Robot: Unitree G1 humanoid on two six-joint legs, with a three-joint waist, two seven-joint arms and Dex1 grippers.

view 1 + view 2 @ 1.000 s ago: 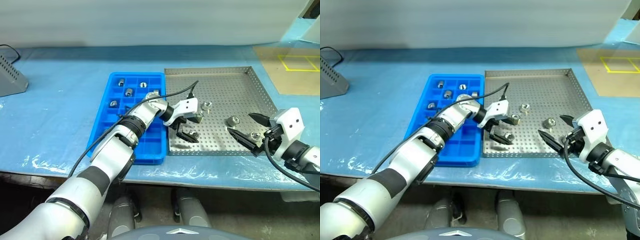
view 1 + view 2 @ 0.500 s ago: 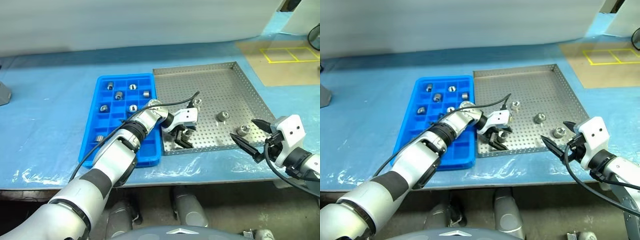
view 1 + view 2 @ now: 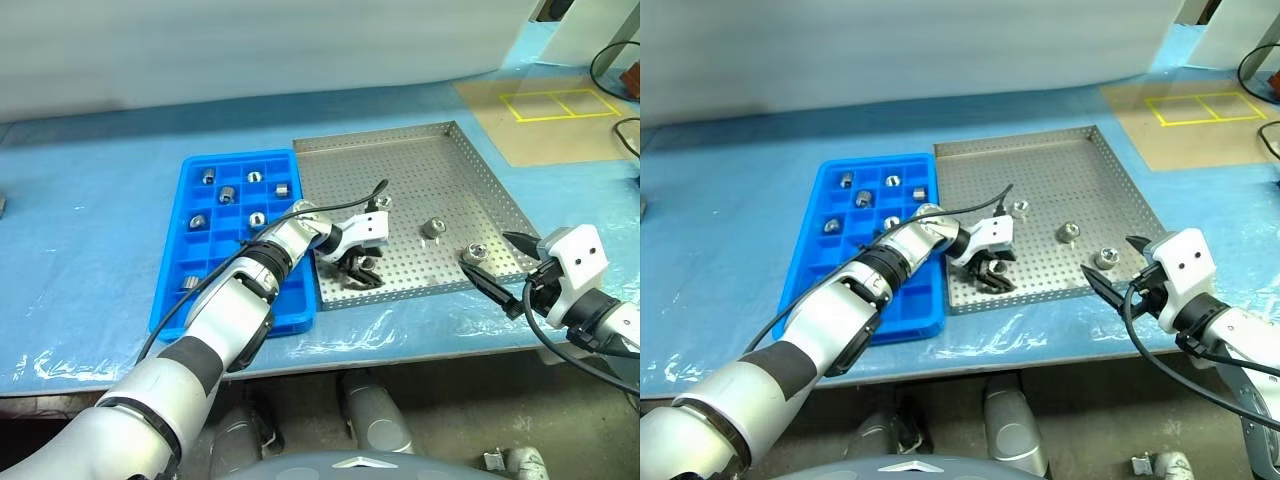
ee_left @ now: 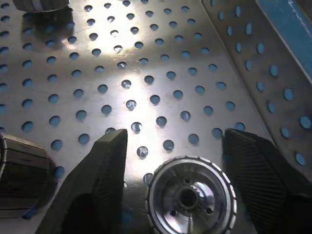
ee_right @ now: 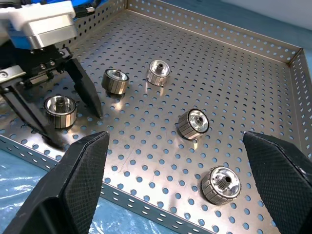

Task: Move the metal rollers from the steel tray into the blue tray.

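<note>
Left end effector (image 5: 58, 108) low in the perforated silver steel tray (image 3: 420, 165) at about 7 o'clock, fingers spread astride one small ribbed silvery metal roller (image 4: 191, 197) — not pinching, right end effector (image 3: 1118, 268) wide apart near the tray's 5 o'clock corner — several rollers in the bright blue compartmented plastic tray (image 3: 170, 290).

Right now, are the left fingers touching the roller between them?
Apart. The left wrist view shows tray floor on both sides between the fingers and the roller.

Blue plastic sheet (image 3: 90, 170) over bench, white wall (image 3: 250, 45) behind, brown mat (image 3: 545, 120) w/ yellow tape squares far right.
</note>
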